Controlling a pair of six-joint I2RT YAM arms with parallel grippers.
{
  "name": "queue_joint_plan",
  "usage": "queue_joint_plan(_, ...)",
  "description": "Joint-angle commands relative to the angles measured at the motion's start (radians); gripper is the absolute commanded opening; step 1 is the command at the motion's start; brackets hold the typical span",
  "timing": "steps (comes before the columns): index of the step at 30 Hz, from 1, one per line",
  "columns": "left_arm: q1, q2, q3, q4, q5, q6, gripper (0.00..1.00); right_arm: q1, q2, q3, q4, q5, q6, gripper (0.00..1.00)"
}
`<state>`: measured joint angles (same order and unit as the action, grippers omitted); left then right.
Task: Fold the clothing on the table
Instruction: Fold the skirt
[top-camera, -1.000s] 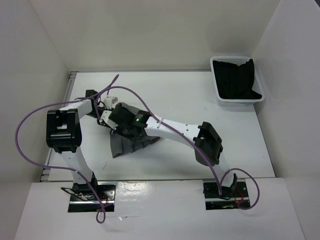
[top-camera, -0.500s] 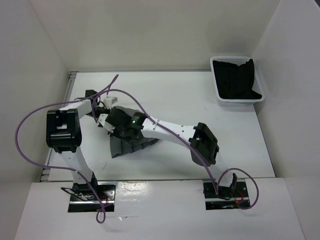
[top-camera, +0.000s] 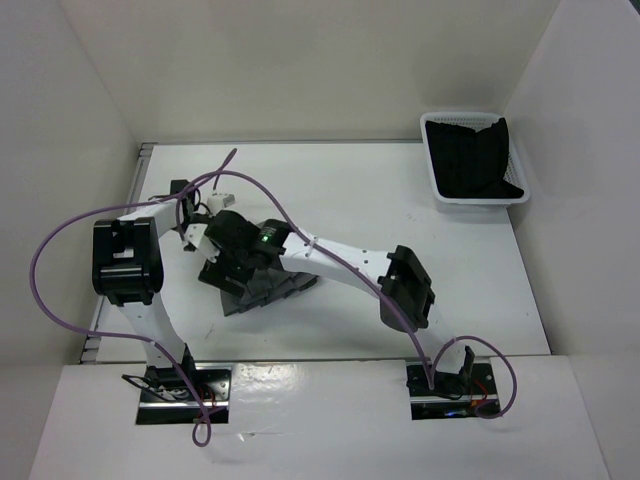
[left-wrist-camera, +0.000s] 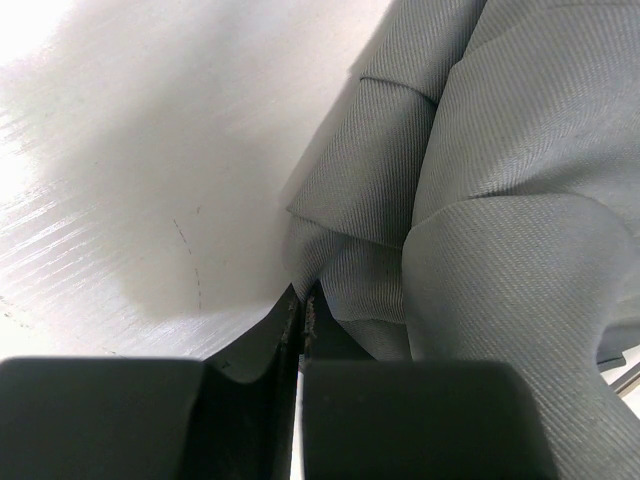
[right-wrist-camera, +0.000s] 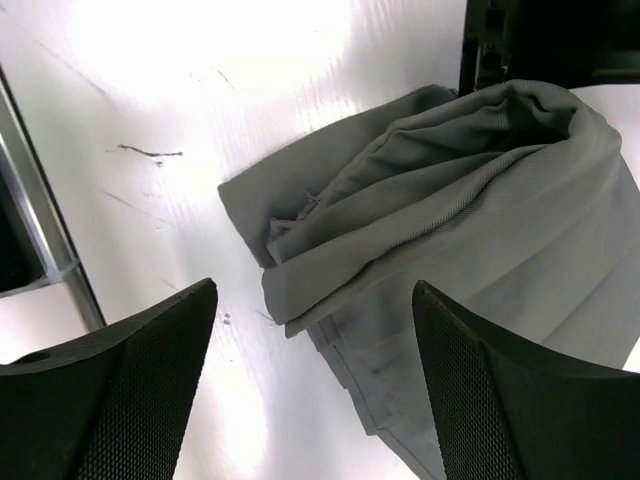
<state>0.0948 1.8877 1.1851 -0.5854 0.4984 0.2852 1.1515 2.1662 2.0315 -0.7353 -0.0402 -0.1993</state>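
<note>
Top view: grey skirt (top-camera: 275, 290) bunched on left half of white table (top-camera: 400, 200), largely hidden under right arm's wrist. Only here: white mesh basket (top-camera: 478, 201) holding black cloth (top-camera: 470, 155), far right corner.

Left wrist: left gripper (left-wrist-camera: 303, 305) fingers pressed together, tips against skirt fold; whether fabric is pinched, cannot tell. Fine twill weave visible.

Right wrist: right gripper (right-wrist-camera: 312, 295) spread wide above skirt, gripping nothing; textured black pads (right-wrist-camera: 150, 380). Soft pleats rolled loosely over flatter layer. Table glossy, scuffed; metal rail (right-wrist-camera: 40, 200) at edge.
</note>
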Motion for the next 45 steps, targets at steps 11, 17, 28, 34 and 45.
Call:
queue_joint_plan(11, 0.039, -0.035, 0.022, -0.042, -0.037, 0.003, 0.56, -0.110, -0.325, -0.198, 0.085, 0.043, -0.051, 0.92)
queue_joint_plan(17, 0.069, -0.105, 0.093, -0.090, -0.063, -0.020, 0.91, -0.203, -0.436, -0.346, 0.138, 0.056, -0.071, 0.93)
queue_joint_plan(28, 0.180, -0.355, 0.390, -0.273, -0.041, -0.070, 1.00, -0.329, -0.584, -0.533, 0.201, 0.074, -0.089, 0.95)
queue_joint_plan(34, 0.076, -0.434, 0.482, -0.441, 0.216, -0.069, 1.00, -0.409, -0.649, -0.615, 0.211, 0.074, -0.089, 0.97)
queue_joint_plan(45, -0.089, -0.412, 0.174, -0.449, 0.152, -0.012, 1.00, -0.530, -0.805, -0.729, 0.231, 0.051, -0.080, 0.98)
